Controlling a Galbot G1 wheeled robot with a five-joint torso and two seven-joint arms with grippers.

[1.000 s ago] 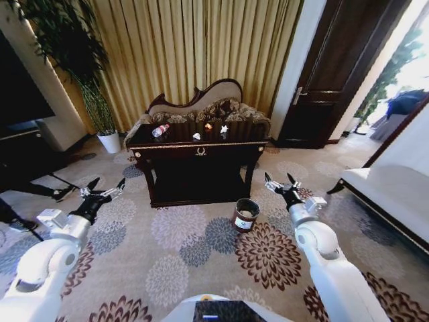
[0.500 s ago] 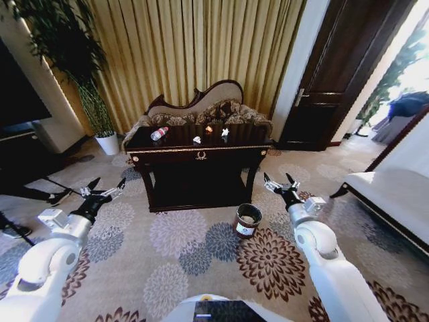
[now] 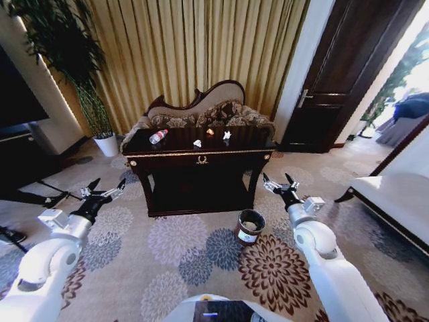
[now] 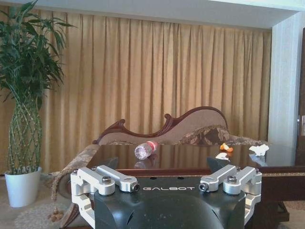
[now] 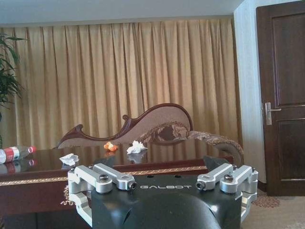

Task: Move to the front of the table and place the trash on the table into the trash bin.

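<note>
Centre frame, the worktop (image 3: 201, 155) carries one bottle (image 3: 159, 137), two paper scraps (image 3: 197, 143), one orange bit (image 3: 210, 132); trash bin (image 3: 249, 226) stands lower right of it. Left pincer (image 3: 102, 190) and right pincer (image 3: 281, 185) both gape empty.

One bottle (image 3: 159, 136), two paper scraps (image 3: 197, 143), one orange bit (image 3: 210, 132), one bin (image 3: 249, 226).

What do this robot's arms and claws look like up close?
Both arms are smooth, rounded white shells that narrow to black wrists. The left gripper and right gripper each end in slim black fingers. A small silver-grey box sits on each wrist. In the wrist views, each gripper base is glossy black, marked GALBOT in pale letters, with silver metal brackets bolted on either side.
</note>
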